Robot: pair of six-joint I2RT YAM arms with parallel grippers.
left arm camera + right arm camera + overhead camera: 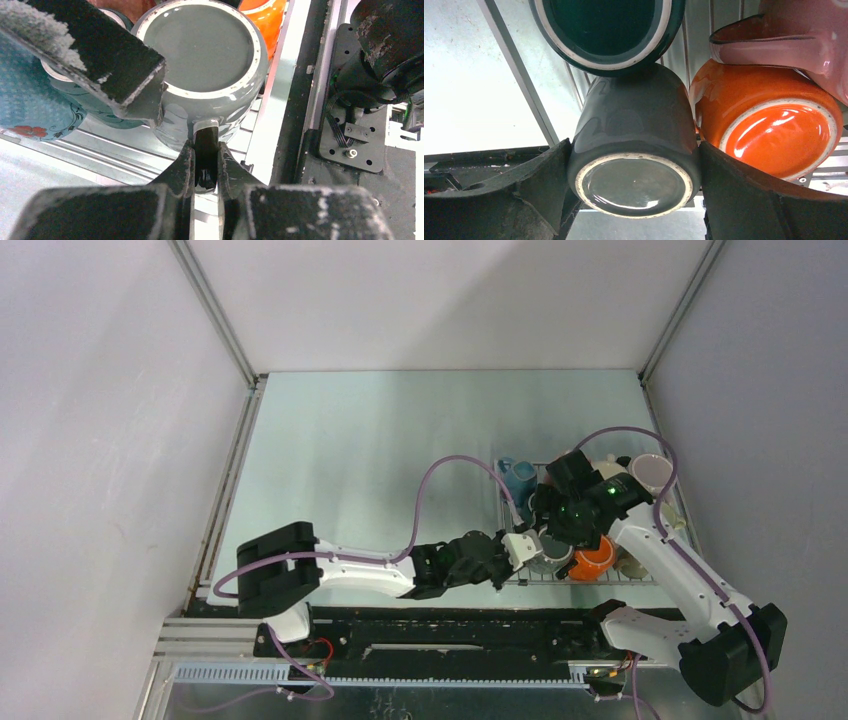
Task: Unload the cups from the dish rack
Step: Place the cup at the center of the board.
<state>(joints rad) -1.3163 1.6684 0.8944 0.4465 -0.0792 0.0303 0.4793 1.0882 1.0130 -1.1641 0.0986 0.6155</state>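
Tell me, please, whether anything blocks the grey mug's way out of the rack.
The right hand straddles the grey mug, a finger against each side. The left hand grips its handle; the orange mug and dark teal mug crowd it.

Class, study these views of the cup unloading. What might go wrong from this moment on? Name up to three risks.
1. The left gripper pinches only the thin handle of the grey mug; if the right gripper lets go, the mug may swing or slip.
2. Both grippers grip that one mug, so pulling in different directions could wrench it.
3. The orange mug crowds the right gripper's finger; lifting may knock it.
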